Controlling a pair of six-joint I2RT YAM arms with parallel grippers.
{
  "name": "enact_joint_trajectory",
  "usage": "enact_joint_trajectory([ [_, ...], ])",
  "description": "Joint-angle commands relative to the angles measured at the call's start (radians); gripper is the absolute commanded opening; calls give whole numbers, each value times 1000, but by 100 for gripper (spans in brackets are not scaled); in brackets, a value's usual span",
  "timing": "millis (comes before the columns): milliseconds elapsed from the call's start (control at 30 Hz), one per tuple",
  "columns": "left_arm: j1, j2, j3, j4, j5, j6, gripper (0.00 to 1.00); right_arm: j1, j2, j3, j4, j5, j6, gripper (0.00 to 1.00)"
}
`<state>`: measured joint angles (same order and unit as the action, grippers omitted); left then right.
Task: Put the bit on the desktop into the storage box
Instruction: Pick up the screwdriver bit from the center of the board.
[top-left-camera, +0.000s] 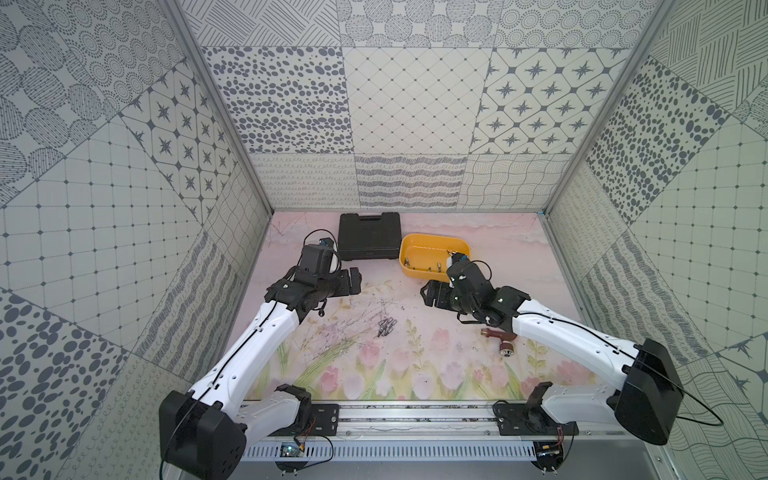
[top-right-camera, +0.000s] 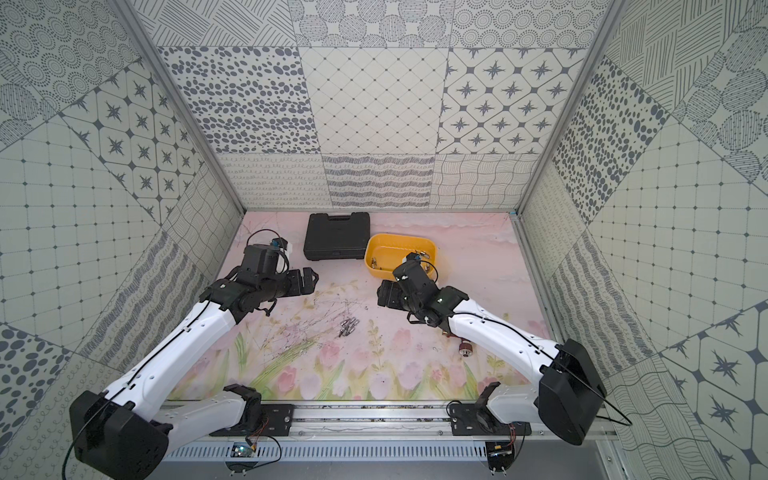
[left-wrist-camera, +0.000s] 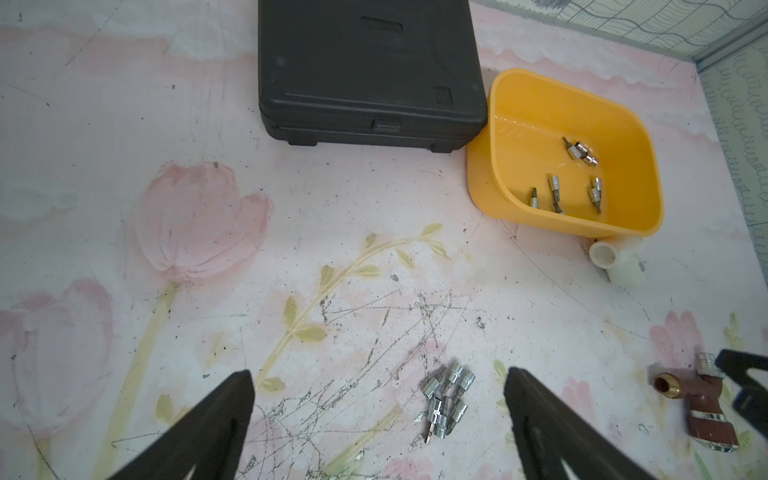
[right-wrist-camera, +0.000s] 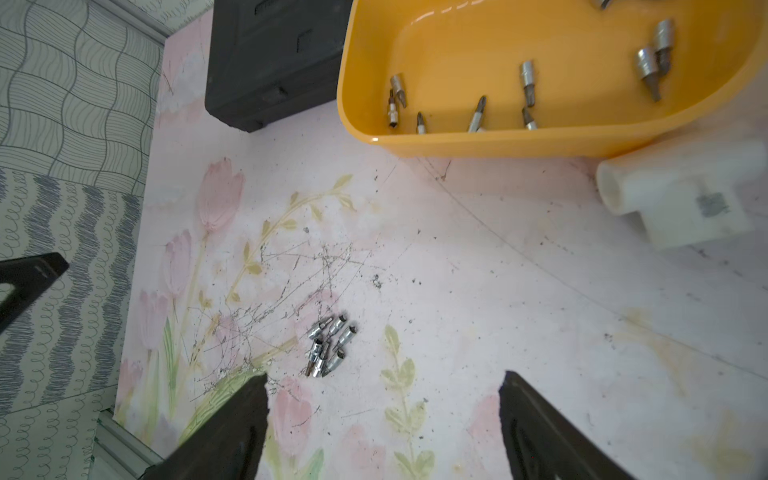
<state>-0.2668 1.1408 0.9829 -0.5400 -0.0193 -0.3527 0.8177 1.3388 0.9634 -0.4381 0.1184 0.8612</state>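
In both top views, two white robot arms (top-left-camera: 266, 328) reach up from the bottom edge over a table (top-left-camera: 519, 249) printed with pink flowers. A heap of silver bits (top-left-camera: 386, 326) lies on the table just below the frame's centre, between the arms. A brown tap fitting (top-left-camera: 500, 338) lies to its right. Just above, the left pincer (top-left-camera: 354, 282) and right pincer (top-left-camera: 429, 293) face each other, both spread wide and holding nothing. Higher, right of centre, the yellow storage box (top-left-camera: 419, 253) holds several loose bits (left-wrist-camera: 555, 193). A black case (top-left-camera: 369, 236) sits just beside it on the left.
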Motion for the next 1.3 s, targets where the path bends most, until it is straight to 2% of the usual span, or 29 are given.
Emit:
enact_joint_trajectory([
  [0,24,-31,-20,73,-23,-38,99,61,64,48,-3,73,147,84],
  [233,32,-55,-29,80,-39,-58,99,152,238,205,-115,106,225,76],
  [400,41,-65,-29,82,-34,-65,99,170,319,249,-134,71,307,65],
  [567,50,-64,-31,85,-24,-74,99,178,382,299,-183,46,367,59],
  [833,61,-61,-33,85,2,-86,99,186,493,311,-188,-90,527,51],
  [1267,69,-44,-33,87,34,-99,99,192,573,358,-199,-154,582,44],
])
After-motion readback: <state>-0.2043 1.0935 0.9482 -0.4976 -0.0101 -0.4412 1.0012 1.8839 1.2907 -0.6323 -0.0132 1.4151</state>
